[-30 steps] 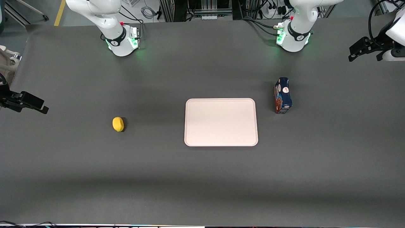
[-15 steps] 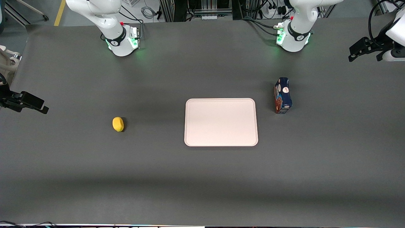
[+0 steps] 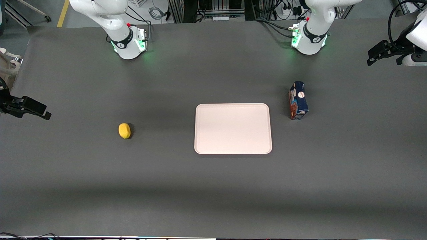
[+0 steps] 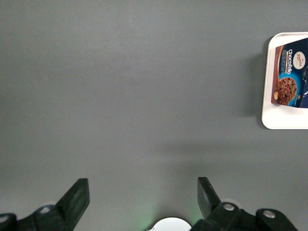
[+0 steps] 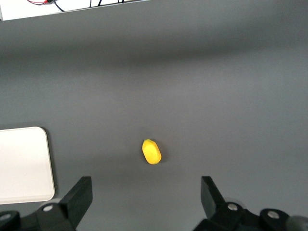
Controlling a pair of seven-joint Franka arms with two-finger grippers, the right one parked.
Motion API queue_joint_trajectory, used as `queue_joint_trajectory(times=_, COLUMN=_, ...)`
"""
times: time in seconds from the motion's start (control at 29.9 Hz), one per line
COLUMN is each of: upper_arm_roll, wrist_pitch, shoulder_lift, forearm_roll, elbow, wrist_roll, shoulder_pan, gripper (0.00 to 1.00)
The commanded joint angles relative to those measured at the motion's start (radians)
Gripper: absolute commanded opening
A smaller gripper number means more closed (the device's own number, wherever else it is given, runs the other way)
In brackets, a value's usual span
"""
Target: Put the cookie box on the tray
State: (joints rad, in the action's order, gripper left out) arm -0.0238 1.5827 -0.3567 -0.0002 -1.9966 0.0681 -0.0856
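Going outward from the tray (image 3: pixel 233 128), flat mid-desk with nothing on it yet. Just beside its short edge toward the working arm: cookie box (image 3: pixel 298 100), standing upright on the desk (image 3: pixel 213 186), not touching the rim. Toward the parked arm's end, well apart: small yellow lemon-like thing (image 3: pixel 124 130). Farthest from the tray: gripper (image 4: pixel 142 199), hovering high, jaws spread wide with nothing between. Looks like pre-approach, grab not started.
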Motion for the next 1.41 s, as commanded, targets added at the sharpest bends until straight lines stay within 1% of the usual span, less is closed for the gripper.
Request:
queue_joint_trajectory(times=0.0, upper_arm_roll=0.001, wrist_pitch=-0.050, shoulder_lift=0.012, forearm_roll=0.003, elbow=0.056, wrist_roll=0.018, shoulder_pan=0.001, gripper=1.00)
queue_joint_trajectory(times=0.17, upper_arm_roll=-0.002, wrist_pitch=-0.078, shoulder_lift=0.009, forearm_roll=-0.001, elbow=0.067, wrist_roll=0.016, shoulder_pan=0.003, gripper=1.00)
queue_joint_trajectory(times=0.4, upper_arm_roll=-0.004, wrist_pitch=-0.188, shoulder_lift=0.010, forearm_roll=-0.007, elbow=0.151, wrist_roll=0.016, shoulder_pan=0.003, gripper=1.00)
queue_joint_trajectory(times=0.64, upper_arm_roll=-0.047, wrist_pitch=-0.315, shoulder_lift=0.004, forearm_roll=-0.007, elbow=0.229, wrist_roll=0.003, shoulder_pan=0.001, gripper=1.00)
queue_joint_trajectory(times=0.84, upper_arm_roll=-0.110, wrist_pitch=-0.378, shoulder_lift=-0.042, forearm_roll=-0.020, elbow=0.234, wrist_roll=-0.026, shoulder_pan=0.000, gripper=1.00)
queue_joint_trajectory(times=0.94, upper_arm_roll=-0.134, wrist_pitch=-0.383, shoulder_lift=-0.059, forearm_roll=-0.075, elbow=0.219, wrist_roll=-0.091, shoulder_pan=-0.002, gripper=1.00)
queue_joint_trajectory(times=1.0, upper_arm_roll=-0.149, wrist_pitch=-0.379, shoulder_lift=-0.062, forearm_roll=-0.092, elbow=0.197, wrist_roll=-0.111, shoulder_pan=-0.002, gripper=1.00)
queue_joint_trajectory(times=1.14, upper_arm_roll=-0.174, wrist_pitch=-0.320, shoulder_lift=-0.068, forearm_roll=-0.099, elbow=0.109, wrist_roll=-0.113, shoulder_pan=-0.003, gripper=1.00)
queue_joint_trajectory(times=1.37, upper_arm_roll=-0.217, wrist_pitch=-0.115, shoulder_lift=-0.097, forearm_roll=-0.113, elbow=-0.109, wrist_roll=-0.113, shoulder_pan=-0.003, gripper=1.00)
